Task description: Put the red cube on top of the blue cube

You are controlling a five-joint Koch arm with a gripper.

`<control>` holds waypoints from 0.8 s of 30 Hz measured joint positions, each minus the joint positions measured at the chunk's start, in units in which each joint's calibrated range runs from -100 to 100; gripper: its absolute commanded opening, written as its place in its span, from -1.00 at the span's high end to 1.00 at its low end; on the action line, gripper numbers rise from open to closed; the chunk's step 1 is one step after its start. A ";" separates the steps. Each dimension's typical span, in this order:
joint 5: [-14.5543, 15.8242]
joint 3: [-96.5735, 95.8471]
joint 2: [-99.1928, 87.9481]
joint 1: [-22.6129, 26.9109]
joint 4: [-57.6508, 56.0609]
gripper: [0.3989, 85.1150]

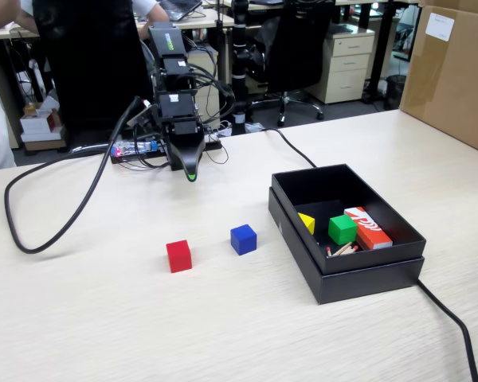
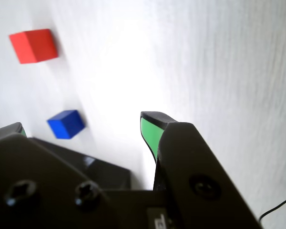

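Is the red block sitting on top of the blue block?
No, the red block sits on the table beside the blue block, with a gap between them.

A plain red cube (image 1: pixel 178 256) and a plain dark-blue cube (image 1: pixel 243 239) are seen on a pale wood-grain table (image 1: pixel 223 334). A black box (image 1: pixel 342 263) is shown with a green cube (image 1: pixel 342 229), a yellow piece (image 1: pixel 307 222) and a red-orange box with white lettering (image 1: pixel 367 227). The black gripper (image 2: pixel 81 131) is lined with green pads (image 2: pixel 150 133).
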 measured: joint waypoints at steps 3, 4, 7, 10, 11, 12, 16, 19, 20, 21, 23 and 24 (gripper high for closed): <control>0.10 8.12 8.16 -0.73 -4.10 -0.11; 0.15 10.86 10.87 -1.12 -5.11 -0.11; 0.05 21.54 22.52 -2.78 -10.07 -0.11; -0.05 28.85 31.84 -4.30 -12.00 -0.11; 0.00 29.03 32.23 -4.35 -12.00 -0.11; 0.00 30.40 34.95 -4.69 -12.00 -0.11; 0.10 34.96 42.98 -5.18 -12.08 -0.11; 2.05 39.62 48.41 -5.03 -12.08 -0.11; 2.39 40.80 50.10 -4.93 -12.08 -0.11; 2.44 40.99 50.23 -4.93 -12.08 -0.11; 1.51 44.00 54.50 -4.93 -12.08 -0.11; 0.78 45.18 56.70 -4.93 -12.08 -0.11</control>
